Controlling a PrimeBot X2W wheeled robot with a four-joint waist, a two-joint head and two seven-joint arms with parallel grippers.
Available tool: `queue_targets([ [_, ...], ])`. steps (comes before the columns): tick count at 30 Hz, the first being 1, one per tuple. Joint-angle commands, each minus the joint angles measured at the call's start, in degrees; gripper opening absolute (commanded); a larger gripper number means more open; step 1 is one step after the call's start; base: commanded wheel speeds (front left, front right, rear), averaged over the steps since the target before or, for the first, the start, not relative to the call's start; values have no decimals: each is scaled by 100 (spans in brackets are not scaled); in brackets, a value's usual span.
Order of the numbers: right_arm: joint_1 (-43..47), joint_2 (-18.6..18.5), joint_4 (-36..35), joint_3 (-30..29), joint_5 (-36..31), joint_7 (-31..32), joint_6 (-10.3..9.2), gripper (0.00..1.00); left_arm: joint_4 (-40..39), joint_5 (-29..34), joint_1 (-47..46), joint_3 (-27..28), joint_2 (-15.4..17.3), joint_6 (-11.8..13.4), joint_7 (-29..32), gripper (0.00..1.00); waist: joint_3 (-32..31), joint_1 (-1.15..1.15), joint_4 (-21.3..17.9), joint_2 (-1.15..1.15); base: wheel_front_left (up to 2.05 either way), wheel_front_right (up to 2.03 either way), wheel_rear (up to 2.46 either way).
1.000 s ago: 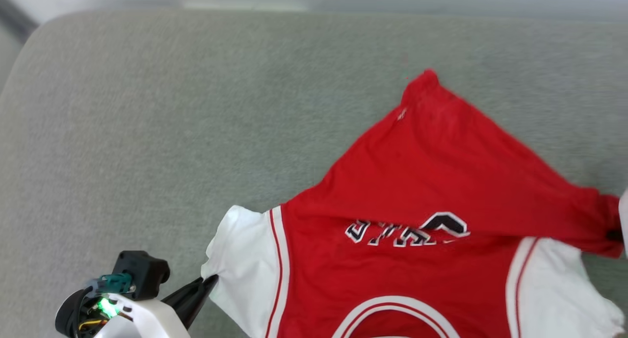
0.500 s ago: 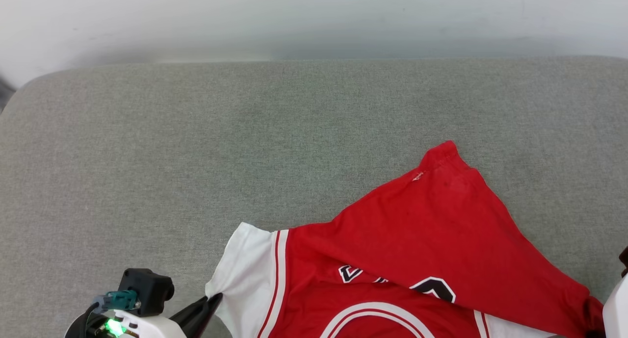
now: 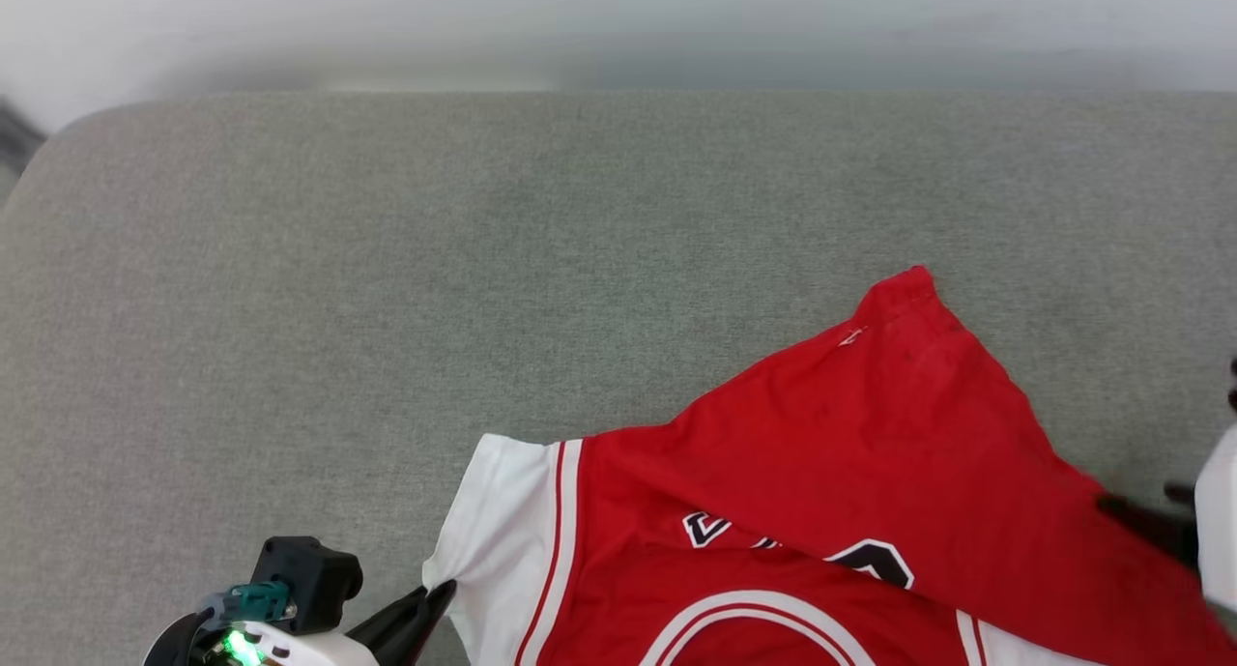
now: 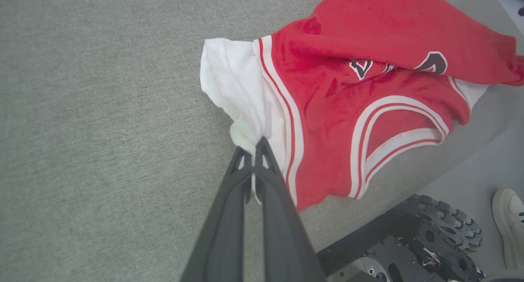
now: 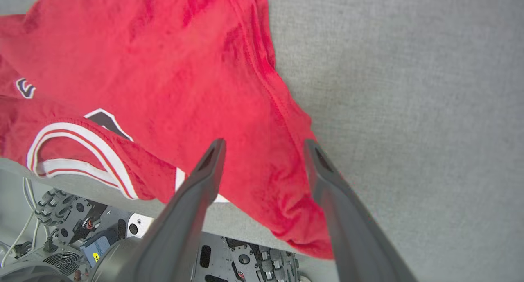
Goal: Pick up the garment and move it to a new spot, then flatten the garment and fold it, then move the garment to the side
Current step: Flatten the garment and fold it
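Observation:
The garment [image 3: 850, 434] is a red jersey with white sleeves, lying rumpled at the front right of the grey cushion; its plain red lower half is folded over part of the black print. My left gripper [image 3: 440, 591] is shut on the edge of the white sleeve [image 4: 233, 81], pinched at the tips [image 4: 254, 145]. My right gripper [image 5: 265, 145] stands open just above the red hem corner [image 5: 294, 216], which lies loose under the spread fingers [image 3: 1145, 521].
The grey cushion [image 3: 387, 308] stretches wide to the left and back, ending at a pale wall. Its front edge runs just under the garment; below it are the robot's base and wheel [image 4: 442, 237] and a person's white shoe [image 4: 509, 228].
My right gripper has opened and let go of the red hem corner, which now rests on the cushion. The head camera has shifted. The left gripper keeps its hold on the sleeve.

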Motion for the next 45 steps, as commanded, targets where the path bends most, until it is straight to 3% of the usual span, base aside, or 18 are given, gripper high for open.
queue_targets([
  [1,-271,-68,-66,55,39,12,0,100,-32,35,-55,1,-14,31,-33,0,102,1,76,0,0,0,0],
  [5,-1028,-147,-58,334,-11,63,0,100,-139,374,-222,-69,119,88,62,0,400,1,274,0,0,0,0],
  [12,-2145,-51,544,823,-506,174,-1,100,-396,702,-696,-305,-59,-6,224,0,903,1,819,0,0,0,0],
  [16,-2547,-198,1043,968,-784,142,-1,100,-457,845,-932,-507,-254,-88,255,0,1140,1,1117,0,0,0,0],
  [23,-2838,-452,1748,1052,-1064,36,-1,100,-405,931,-1164,-704,-509,-185,235,0,1463,1,1487,0,0,0,0],
  [34,-2606,-438,2443,1280,-1113,-180,0,100,-228,886,-1265,-781,-669,-251,135,0,1645,1,1724,0,0,0,0],
  [35,-2547,-452,2554,1337,-1101,-149,0,85,-201,882,-1275,-782,-675,-257,108,0,1650,1,1738,0,0,0,0],
  [36,-2523,-463,2597,1366,-1077,-133,0,34,-184,879,-1281,-784,-679,-260,107,0,1646,1,1741,0,0,0,0],
  [37,-2517,-472,2626,1385,-1059,-142,0,0,-173,874,-1286,-782,-683,-260,106,0,1639,1,1740,0,0,0,0],
  [45,-2619,-437,2683,1348,-980,-534,0,0,-101,858,-1291,-720,-621,-255,54,0,1333,1,1577,0,0,0,0],
])
